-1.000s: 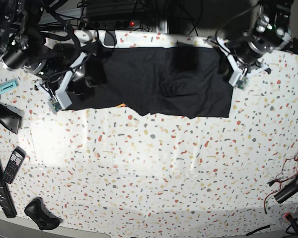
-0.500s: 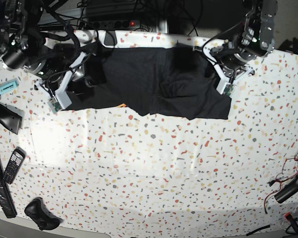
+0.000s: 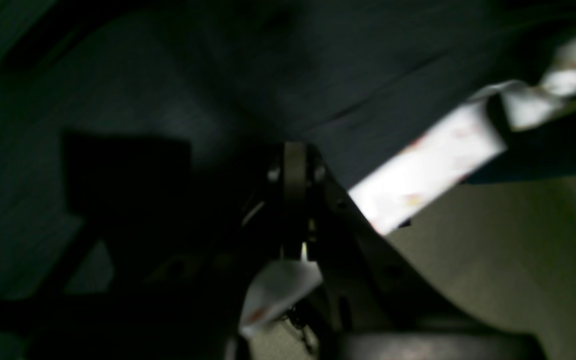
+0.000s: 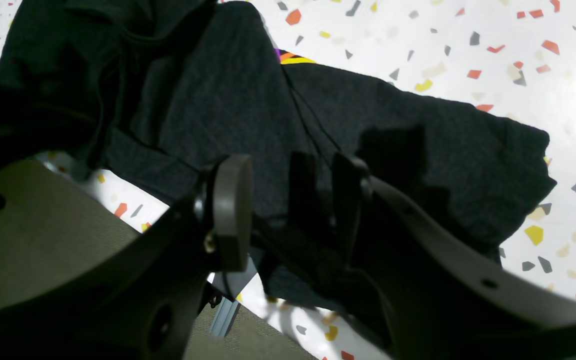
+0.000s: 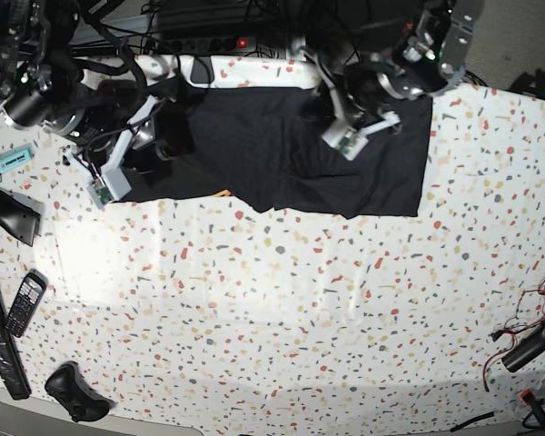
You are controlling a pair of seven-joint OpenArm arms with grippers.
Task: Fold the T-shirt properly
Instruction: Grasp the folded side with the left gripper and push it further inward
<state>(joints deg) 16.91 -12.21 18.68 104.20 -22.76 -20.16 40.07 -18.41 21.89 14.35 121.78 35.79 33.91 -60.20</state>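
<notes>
The speckled table [image 5: 282, 309] lies bare across its near half. The T-shirt [image 5: 282, 150] is spread black along the far edge, a sliver of coloured print [image 4: 293, 57] showing at a fold. The left gripper [image 3: 295, 165], jaws closed, hangs over the T-shirt's right part; the right gripper [image 4: 288, 210] stands parted over its left end. A phone [image 5: 24, 302] and marker [image 5: 9, 161] lie at the table's left edge.
</notes>
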